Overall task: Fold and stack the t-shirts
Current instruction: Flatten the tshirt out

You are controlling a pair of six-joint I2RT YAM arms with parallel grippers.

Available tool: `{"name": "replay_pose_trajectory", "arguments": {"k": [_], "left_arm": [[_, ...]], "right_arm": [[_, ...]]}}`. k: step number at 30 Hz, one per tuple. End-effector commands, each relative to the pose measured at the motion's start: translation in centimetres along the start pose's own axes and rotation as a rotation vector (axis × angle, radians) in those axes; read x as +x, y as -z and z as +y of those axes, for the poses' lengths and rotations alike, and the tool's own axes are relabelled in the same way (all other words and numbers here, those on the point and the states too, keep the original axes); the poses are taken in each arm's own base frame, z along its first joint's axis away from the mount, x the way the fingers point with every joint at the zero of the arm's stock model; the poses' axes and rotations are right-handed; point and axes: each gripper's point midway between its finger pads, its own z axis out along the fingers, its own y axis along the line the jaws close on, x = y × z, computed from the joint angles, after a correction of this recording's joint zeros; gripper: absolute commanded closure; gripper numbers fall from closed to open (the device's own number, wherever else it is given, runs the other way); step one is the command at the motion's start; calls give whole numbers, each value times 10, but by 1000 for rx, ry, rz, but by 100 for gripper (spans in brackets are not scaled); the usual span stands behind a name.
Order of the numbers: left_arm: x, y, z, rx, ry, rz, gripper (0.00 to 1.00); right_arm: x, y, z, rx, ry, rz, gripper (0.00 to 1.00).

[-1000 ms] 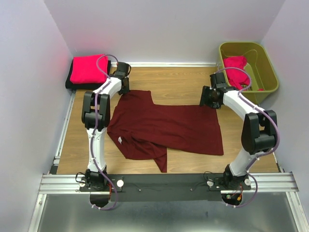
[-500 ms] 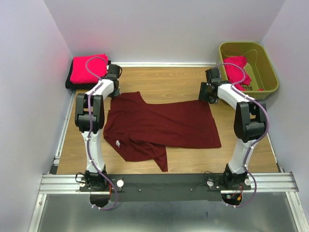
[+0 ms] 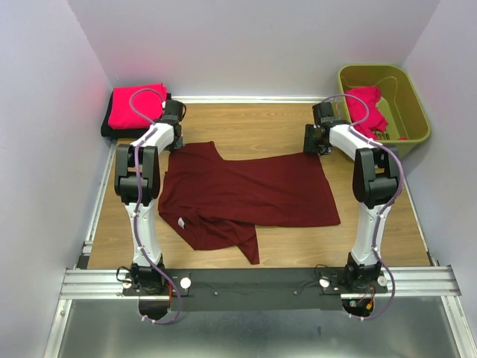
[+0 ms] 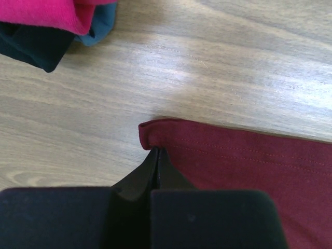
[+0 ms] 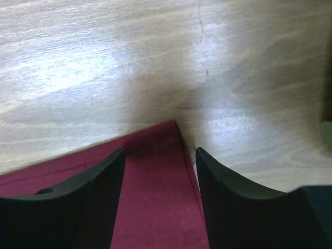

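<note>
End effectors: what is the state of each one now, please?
Left end effector: closed, pinching a corner of the maroon t-shirt.
Right end effector: open, straddling another corner, not gripping.

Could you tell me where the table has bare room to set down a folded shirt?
Widest: the wooden tabletop along the far edge, between the folded pinkish-red t-shirt and the olive-green plastic bin. A narrow strip runs between the spread dark maroon t-shirt and the black base bar. The middle is covered.
</note>
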Motion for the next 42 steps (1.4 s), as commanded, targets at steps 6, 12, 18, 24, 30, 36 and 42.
{"name": "replay_pose_trajectory", "arguments": {"k": [6, 12, 18, 24, 30, 36, 42], "left_arm": [[-10, 2, -1, 18, 15, -29, 100], [-8, 4, 2, 10, 15, -31, 100], [-8, 8, 4, 4, 14, -35, 100], [-9, 11, 4, 12, 20, -44, 100], [-35, 26, 5, 23, 35, -96, 100], [-137, 92, 14, 59, 108, -328, 100], [-253, 213, 48, 78, 193, -641, 100]], "right_arm": [[3, -22, 7, -18, 68, 19, 37], [35, -37, 11, -56, 71, 98, 43], [63, -41, 15, -97, 59, 168, 50], [69, -42, 14, -104, 63, 182, 57], [49, -32, 17, -114, 67, 131, 92], [-58, 27, 22, -108, 64, -146, 99], [-169, 124, 2, -14, 21, -475, 99]]}}
